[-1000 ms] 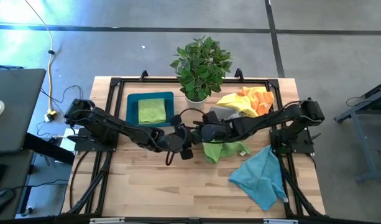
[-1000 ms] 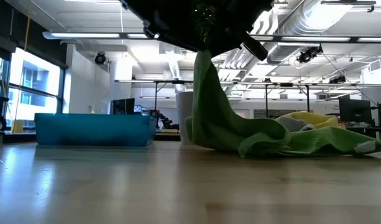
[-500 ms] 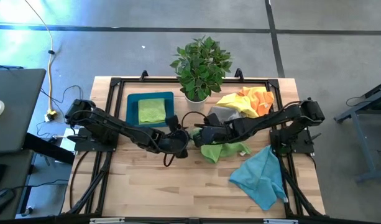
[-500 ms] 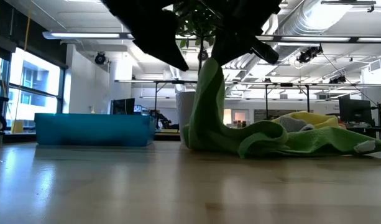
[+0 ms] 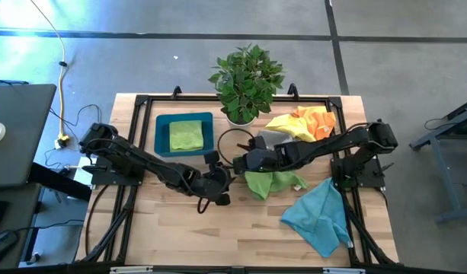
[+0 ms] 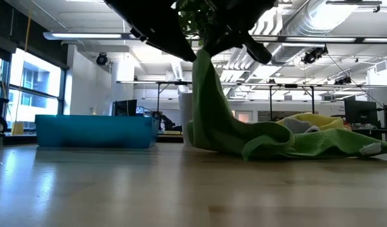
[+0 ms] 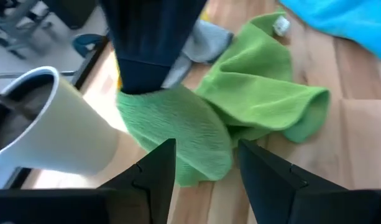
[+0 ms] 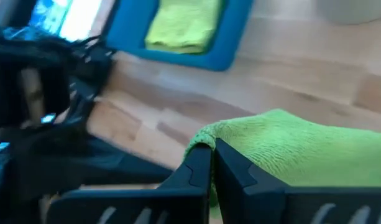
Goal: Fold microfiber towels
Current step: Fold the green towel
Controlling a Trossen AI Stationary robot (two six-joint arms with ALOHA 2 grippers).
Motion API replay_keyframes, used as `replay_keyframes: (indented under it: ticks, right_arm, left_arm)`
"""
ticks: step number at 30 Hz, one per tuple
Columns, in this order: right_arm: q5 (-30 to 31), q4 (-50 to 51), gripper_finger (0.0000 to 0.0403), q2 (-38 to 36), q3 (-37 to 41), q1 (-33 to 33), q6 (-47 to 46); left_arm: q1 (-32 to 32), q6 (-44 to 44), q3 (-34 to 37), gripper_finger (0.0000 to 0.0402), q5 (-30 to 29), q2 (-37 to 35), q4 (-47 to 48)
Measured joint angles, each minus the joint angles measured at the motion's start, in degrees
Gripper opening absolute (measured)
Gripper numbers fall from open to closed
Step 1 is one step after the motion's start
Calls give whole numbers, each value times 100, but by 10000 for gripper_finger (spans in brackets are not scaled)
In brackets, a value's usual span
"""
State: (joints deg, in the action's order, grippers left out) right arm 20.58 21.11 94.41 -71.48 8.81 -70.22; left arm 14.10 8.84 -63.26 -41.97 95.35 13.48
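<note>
1. I am pinching a corner of the lime green towel (image 8: pixel 289 146) in my right gripper (image 8: pixel 211 163), fingers clamped shut on the fabric — in the low view the towel is hanging from that corner down to the table (image 5: pixel 218 236), its other end lying crumpled on the wood.

2. I am holding my left gripper (image 7: pixel 202 171) just beside it, jaws parted and empty, facing the hanging edge of the same towel; nothing is between the fingers, so I judge the second corner is not yet caught.

3. To my right, near the table's front, a teal-blue towel (image 5: pixel 318 215) is lying loose and unfolded.

4. Farther back, just behind the lime green one, a grey towel (image 5: pixel 269 139) is lying bunched, and beyond it a yellow towel (image 5: pixel 286 123) and an orange towel (image 5: pixel 318 120) are lying heaped together.

5. At the back left, the blue tray (image 5: pixel 161 131) is holding one folded lime green towel (image 5: pixel 186 135) — the only finished piece I can see. A potted plant (image 5: pixel 245 80) is standing at the far edge beside it.

6. So I am reckoning the task is early: one towel folded and put away, one in hand, and four waiting.
</note>
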Motion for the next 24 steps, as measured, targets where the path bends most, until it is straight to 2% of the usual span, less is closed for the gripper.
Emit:
replay_keyframes:
  ticks: [6, 15, 17, 22, 24]
  right_arm:
    - [-155, -370, 0, 0, 0, -93, 184]
    - [-157, -922, 0, 0, -2, -372, 471]
    - [-167, -1047, 0, 0, -2, -416, 561]
    - [-284, -1370, 0, 0, -2, -463, 637]
    - [-320, -1446, 0, 0, -2, -466, 707]
  left_arm:
    - [130, -4, 0, 161, -448, 0, 31]
    - [220, -2, 0, 161, -717, 0, -45]
    - [222, -2, 0, 161, -1033, 0, -43]
    - [193, -2, 0, 161, -2633, -9, 40]
    - [158, -16, 0, 161, -3000, -9, 96]
